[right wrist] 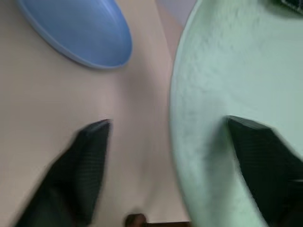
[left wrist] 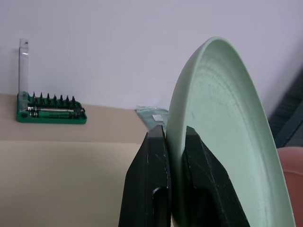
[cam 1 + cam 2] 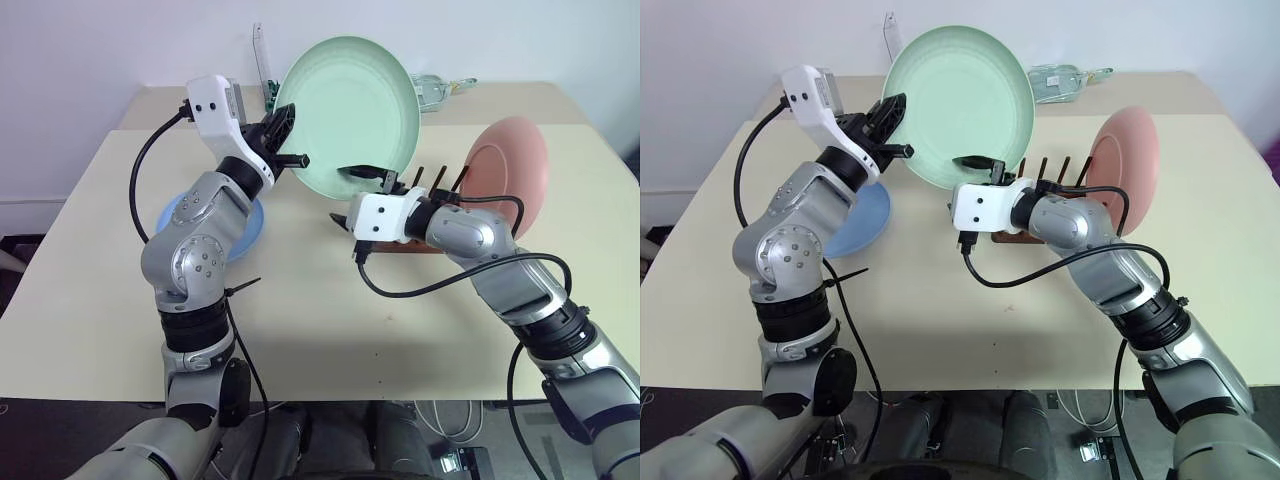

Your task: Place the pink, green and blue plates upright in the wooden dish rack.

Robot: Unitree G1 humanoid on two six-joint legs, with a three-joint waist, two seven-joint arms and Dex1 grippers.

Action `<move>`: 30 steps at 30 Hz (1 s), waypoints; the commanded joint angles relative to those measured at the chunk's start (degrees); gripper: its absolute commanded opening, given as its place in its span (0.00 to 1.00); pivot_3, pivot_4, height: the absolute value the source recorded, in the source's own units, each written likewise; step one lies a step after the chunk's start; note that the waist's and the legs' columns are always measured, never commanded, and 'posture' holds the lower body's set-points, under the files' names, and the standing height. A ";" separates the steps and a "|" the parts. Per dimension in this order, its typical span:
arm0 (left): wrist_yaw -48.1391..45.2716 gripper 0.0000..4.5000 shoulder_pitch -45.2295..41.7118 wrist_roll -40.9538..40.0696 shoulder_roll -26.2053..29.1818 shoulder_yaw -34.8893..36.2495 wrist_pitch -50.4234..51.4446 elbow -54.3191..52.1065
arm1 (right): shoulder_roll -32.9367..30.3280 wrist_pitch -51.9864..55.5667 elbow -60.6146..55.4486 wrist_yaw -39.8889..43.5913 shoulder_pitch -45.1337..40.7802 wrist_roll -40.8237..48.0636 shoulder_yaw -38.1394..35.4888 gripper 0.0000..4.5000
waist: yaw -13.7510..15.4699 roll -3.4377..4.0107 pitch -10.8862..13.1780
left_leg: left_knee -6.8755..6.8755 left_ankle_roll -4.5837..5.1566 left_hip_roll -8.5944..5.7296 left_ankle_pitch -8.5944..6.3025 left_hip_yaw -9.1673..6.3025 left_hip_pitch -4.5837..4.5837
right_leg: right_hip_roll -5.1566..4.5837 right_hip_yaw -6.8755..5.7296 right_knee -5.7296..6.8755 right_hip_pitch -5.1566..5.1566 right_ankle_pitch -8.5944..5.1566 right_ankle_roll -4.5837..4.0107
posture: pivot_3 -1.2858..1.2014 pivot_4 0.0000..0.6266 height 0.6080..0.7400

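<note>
Black fingers point(image 2: 156, 189) of the left gripper point(image 3: 283, 137) pinch the green plate point(image 3: 350, 115) by its thin, stiff, probably slippery rim, while the right gripper point(image 1: 165, 165) stands wide astride that same rim.

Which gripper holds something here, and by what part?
The left gripper pinches the round pale green plate at its rim; the right gripper is open astride its edge.

My two head cameras look forward and down over my arms from just above, taking in the whole table point(image 3: 90, 300) out to the back wall, and both share nearly the same scene, the right eye's shifted a little sideways. My left wrist camera sits right behind my left gripper point(image 2: 176, 142), looking almost level along the green plate point(image 2: 222, 132) edge-on toward the green tool holder point(image 2: 51, 109) and wall. My right wrist camera looks close along my right gripper point(image 1: 165, 142) at that same plate and the blue plate point(image 1: 80, 33), which my head views also catch.
</note>
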 commanded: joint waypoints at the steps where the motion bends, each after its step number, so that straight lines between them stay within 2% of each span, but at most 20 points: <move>1: 0.33 0.00 -1.15 -2.48 -0.06 -0.36 -0.40 -2.93 | 0.62 -2.89 0.66 -1.20 -0.90 -4.39 -1.40 0.34 | 0.01 0.00 0.00 | 0.00 0.00 0.00 0.00 0.00 0.00 | 0.00 0.00 0.00 0.00 0.00 0.00 | 0.52 0.24 0.99; 4: 1.17 0.00 -1.08 -3.40 -0.45 0.45 0.19 -2.25 | 0.69 -4.92 1.54 -2.41 -0.87 -7.74 -1.90 0.01 | -0.05 0.00 0.00 | 0.00 0.00 0.00 0.00 0.00 0.00 | 0.00 0.00 0.00 0.00 0.00 0.00 | 0.52 0.24 0.99; 6: 1.62 0.00 -1.15 -4.25 -0.89 1.31 0.54 -1.88 | 0.75 -5.80 1.71 -2.91 -0.59 -9.27 -2.30 0.01 | 0.01 0.00 0.00 | -0.01 -0.01 0.01 0.00 -0.01 0.01 | 0.02 0.00 0.01 0.00 0.00 0.00 | 0.52 0.24 0.99; 7: 2.28 0.16 -1.42 -4.91 -1.25 2.15 0.60 -1.39 | 0.56 -6.39 1.77 -3.11 -0.39 -10.35 -2.40 0.00 | 0.02 0.00 0.00 | -0.01 -0.01 0.01 0.00 0.00 0.01 | 0.01 0.00 0.00 0.00 0.00 0.00 | 0.52 0.24 0.99; 9: 5.52 0.35 -3.51 -7.70 -3.15 6.37 -1.14 0.47 | 0.25 -7.48 2.04 -3.16 0.00 -11.64 -2.76 0.00 | 0.06 0.00 0.00 | -0.01 -0.01 0.01 0.00 0.00 0.01 | 0.01 0.00 0.00 0.01 0.00 -0.01 | 0.52 0.24 0.99; 12: 9.93 0.69 -6.67 -11.35 -4.82 12.06 -4.74 2.73 | 0.54 -7.98 2.23 -2.97 0.49 -11.97 -3.73 0.00 | 0.11 -0.04 0.02 | 0.00 -0.03 0.01 0.02 -0.02 0.00 | 0.02 0.00 -0.01 0.01 0.02 -0.03 | 0.52 0.24 0.99; 16: 12.40 0.69 -8.72 -7.05 -0.56 14.72 -13.34 6.56 | 1.41 -7.49 1.59 -2.28 1.52 -7.80 -7.56 0.00 | -0.30 -0.03 0.02 | -0.08 -0.05 0.05 0.01 0.03 0.03 | 0.03 0.01 -0.03 -0.03 0.02 -0.03 | 0.52 0.24 0.99; 19: 6.40 0.69 -4.93 -0.04 8.31 9.86 -17.63 10.06 | 5.11 -0.48 -3.50 1.09 2.71 9.75 -18.79 0.00 | -0.44 0.00 0.02 | -0.11 -0.09 0.11 0.00 0.02 0.06 | 0.11 0.01 -0.04 -0.03 0.03 -0.06 | 0.52 0.24 0.99; 23: -9.12 0.69 5.76 5.26 17.81 -3.85 -19.14 10.05 | 8.73 23.79 -10.35 1.49 0.69 38.82 -36.17 0.00 | -0.35 0.00 0.01 | -0.12 -0.07 0.10 -0.02 -0.03 0.05 | 0.12 -0.01 -0.07 0.01 0.08 -0.13 | 0.52 0.24 0.99; 25: -16.61 0.69 11.20 3.47 20.16 -8.69 -17.68 7.24 | 8.82 36.19 -10.57 -2.45 -1.51 54.97 -44.80 0.00 | -0.01 0.00 0.02 | -0.09 -0.03 0.07 -0.04 -0.03 0.04 | 0.08 -0.01 -0.08 0.04 0.10 -0.18 | 0.52 0.24 0.99; 27: -21.24 0.69 14.54 1.99 21.69 -11.13 -16.53 5.64 | 7.42 43.63 -10.15 -5.35 -2.53 63.97 -49.18 0.00 | 0.04 0.02 0.03 | -0.09 0.01 0.08 -0.07 -0.03 0.04 | 0.06 -0.01 -0.09 0.03 0.13 -0.25 | 0.52 0.24 0.99; 30: -29.99 0.69 20.34 0.02 25.03 -17.15 -13.73 1.26 | 3.61 49.46 -10.35 -6.28 -0.06 70.17 -51.48 0.00 | -0.19 0.07 0.03 | -0.16 0.01 0.16 -0.07 0.00 0.03 | 0.09 -0.03 -0.07 -0.07 0.12 -0.26 | 0.52 0.24 0.99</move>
